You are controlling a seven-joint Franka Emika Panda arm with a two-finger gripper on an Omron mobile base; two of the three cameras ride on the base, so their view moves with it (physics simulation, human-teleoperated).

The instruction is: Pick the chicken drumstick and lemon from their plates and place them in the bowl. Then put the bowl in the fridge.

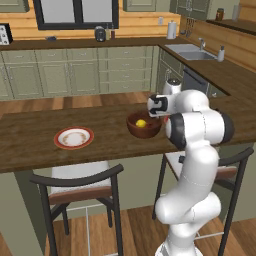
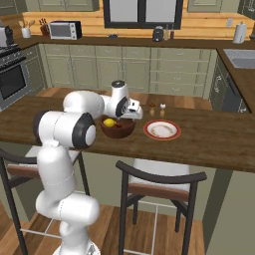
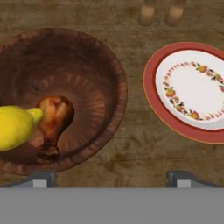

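The gripper hangs above the wooden counter with its jaws spread wide and nothing between them — the two dark fingertips stand far apart at the bottom of the hand view. Ahead of the left fingertip sits the bowl, dark reddish-brown, its near rim just beyond that tip. Inside it lie both foods: the lemon against the left side, and the chicken drumstick touching it on the right, bone end pointing toward the gripper. Ahead of the right fingertip, beside the bowl but apart from it, lies one of the plates, bare. Two small shakers stand beyond the plate.

From the left base view the hand hovers just right of and above the bowl, the lemon showing inside — the other plate lies well off to the left, also bare.
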